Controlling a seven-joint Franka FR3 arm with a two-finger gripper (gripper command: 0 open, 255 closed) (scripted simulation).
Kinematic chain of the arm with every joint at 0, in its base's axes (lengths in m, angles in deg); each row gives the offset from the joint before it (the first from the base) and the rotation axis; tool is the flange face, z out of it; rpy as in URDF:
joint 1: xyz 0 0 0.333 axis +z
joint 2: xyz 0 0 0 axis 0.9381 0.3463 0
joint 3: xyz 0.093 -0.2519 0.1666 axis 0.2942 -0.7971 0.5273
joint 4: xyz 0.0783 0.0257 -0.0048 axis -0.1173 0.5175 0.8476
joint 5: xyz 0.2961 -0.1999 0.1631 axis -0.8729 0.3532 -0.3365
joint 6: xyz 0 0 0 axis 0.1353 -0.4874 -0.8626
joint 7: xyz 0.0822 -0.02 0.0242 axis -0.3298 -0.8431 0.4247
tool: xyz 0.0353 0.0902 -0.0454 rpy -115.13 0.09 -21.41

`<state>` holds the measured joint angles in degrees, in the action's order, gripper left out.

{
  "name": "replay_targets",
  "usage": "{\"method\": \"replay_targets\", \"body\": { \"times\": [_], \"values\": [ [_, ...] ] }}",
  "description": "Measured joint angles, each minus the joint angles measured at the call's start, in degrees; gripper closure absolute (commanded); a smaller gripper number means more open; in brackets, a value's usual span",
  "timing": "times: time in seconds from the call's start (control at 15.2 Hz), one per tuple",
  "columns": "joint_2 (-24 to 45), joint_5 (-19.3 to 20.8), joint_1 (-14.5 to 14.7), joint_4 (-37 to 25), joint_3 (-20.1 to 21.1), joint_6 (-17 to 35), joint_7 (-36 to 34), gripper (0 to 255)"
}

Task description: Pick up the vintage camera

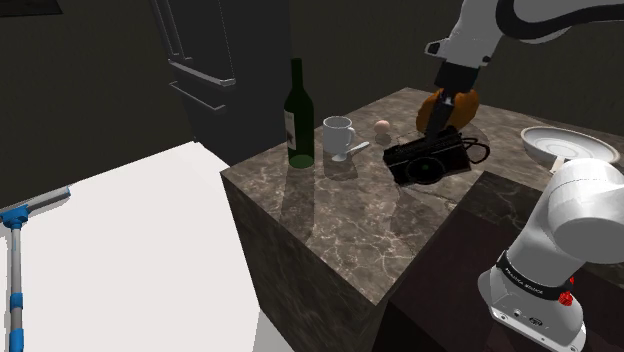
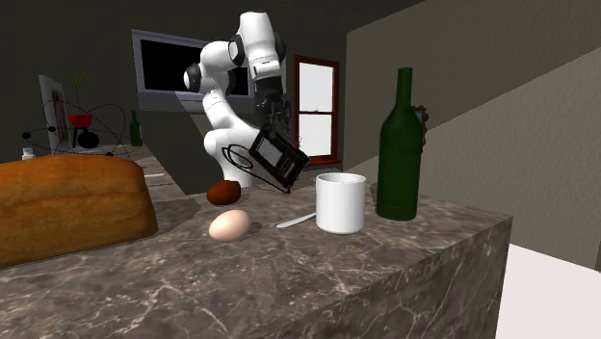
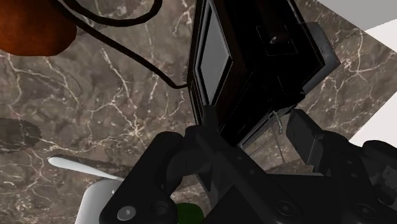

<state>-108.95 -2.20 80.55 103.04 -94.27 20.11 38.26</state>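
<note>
One camera (image 1: pixel 425 162), one mug (image 1: pixel 337 135), one egg (image 1: pixel 383 124)

Shoulder camera: high beside my arm (image 1: pixel 556 235), looking down across the counter (image 1: pixel 330 225). Second camera: low at counter level, facing me. Wrist camera: on my gripper (image 3: pixel 251 130), close above the counter. Both outer views share the bottle (image 1: pixel 298 110) and mug (image 1: pixel 337 135).

Arm (image 1: pixel 575 205): white with dark joints, rising from the shoulder view's lower right, folded over at the top and coming back down.
Wrist (image 1: pixel 468 38): aimed steeply downward, leaning slightly to one side.
Gripper (image 2: pixel 274 130): all black, pointing down, closed on a tilted camera (image 2: pixel 280 160).
Fingers (image 3: pixel 189 151): set apart, one pressed against each side of the camera's body.
</note>
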Motion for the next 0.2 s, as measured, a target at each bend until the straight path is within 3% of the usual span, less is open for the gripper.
{"method": "replay_targets", "body": {
  "times": [0.2],
  "values": [
    [0.2,-0.1,0.1,-1.9,0.1,-1.6,-0.2,255]
  ]
}}
